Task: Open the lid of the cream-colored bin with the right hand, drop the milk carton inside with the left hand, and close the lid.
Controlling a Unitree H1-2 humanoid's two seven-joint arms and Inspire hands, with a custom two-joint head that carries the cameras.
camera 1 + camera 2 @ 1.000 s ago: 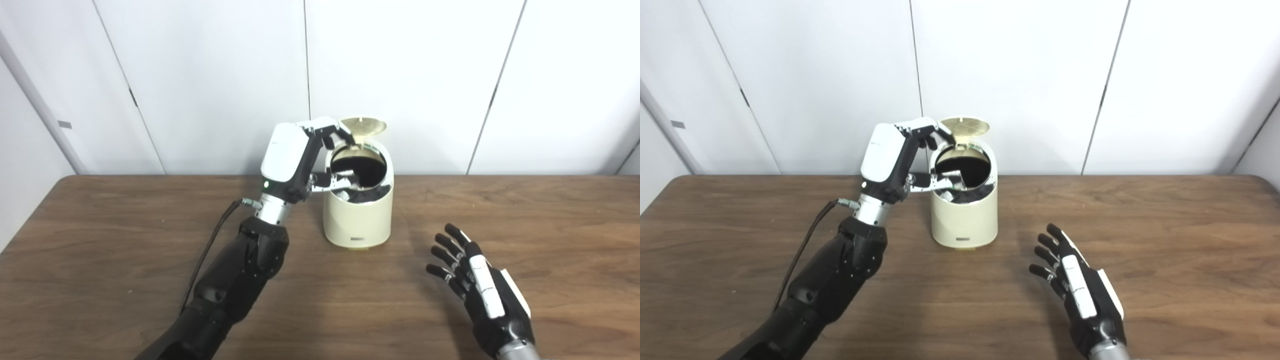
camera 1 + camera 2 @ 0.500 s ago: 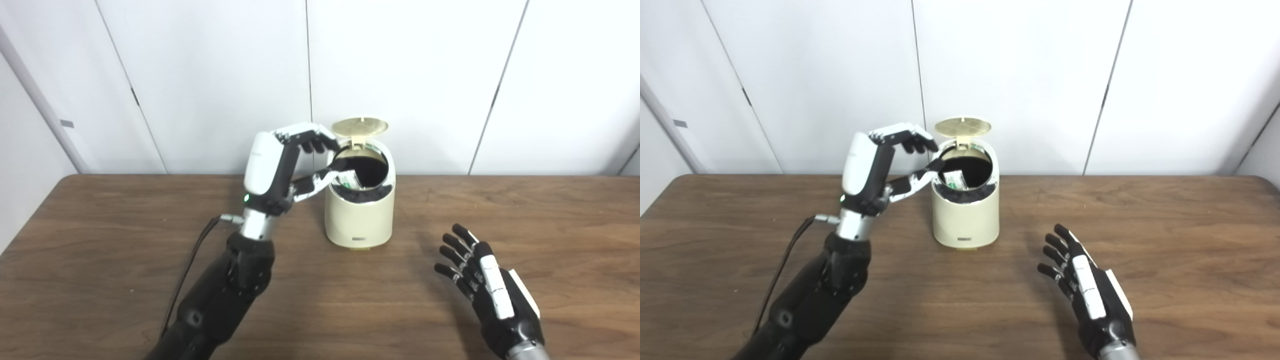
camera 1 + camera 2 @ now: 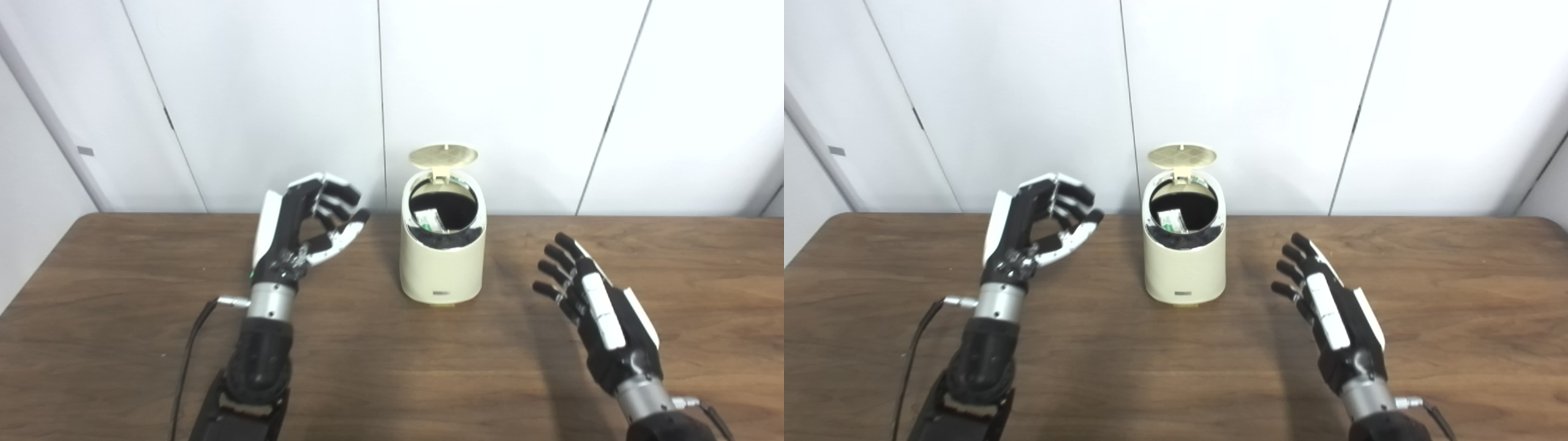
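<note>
My left hand (image 3: 300,229) is empty, fingers curled apart, raised left of the cream-colored bin (image 3: 442,257). My right hand (image 3: 597,315) is empty, fingers spread, right of the bin. The milk carton (image 3: 429,219) lies inside the bin; the lid (image 3: 443,155) stands upright. The wooden table (image 3: 392,367) between hands and bin carries nothing.

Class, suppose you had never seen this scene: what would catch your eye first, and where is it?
The cream-colored bin at the middle of the wooden table, its lid tipped up and a milk carton showing inside. Then the two open hands flanking it: left hand raised, right hand lower.
</note>
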